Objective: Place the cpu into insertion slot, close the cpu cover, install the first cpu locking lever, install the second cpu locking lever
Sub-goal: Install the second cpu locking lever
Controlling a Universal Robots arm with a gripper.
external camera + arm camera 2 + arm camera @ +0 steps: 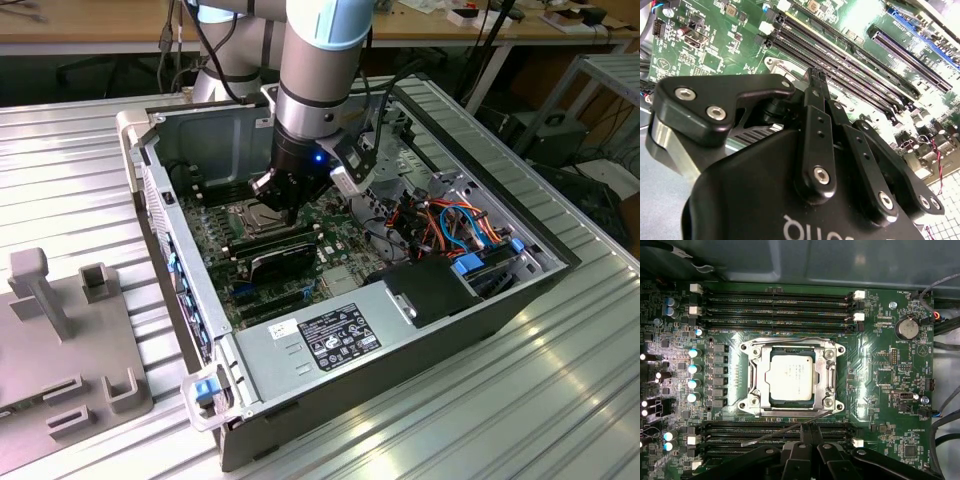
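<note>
In the first wrist view the cpu (790, 374), a silver-grey square, lies in the insertion slot (751, 406) on the green board. The cpu cover (830, 375) is down over it and frames it. One thin wire locking lever (790, 341) lies flat along the cover's far edge. The other lever (767, 438) sticks out at a slant over the memory slots. My gripper (807, 429) is shut, with its black fingertips (815, 80) together right at this slanted lever. In the exterior view the gripper (284, 208) hangs just beside the socket (252, 216).
Long black memory slots (775, 300) run on both sides of the socket. The open computer case (190, 300) walls in the board. Coloured cables (455, 225) and a black power unit (340, 335) sit on the exterior view's right. A grey fixture (60, 340) stands outside on the left.
</note>
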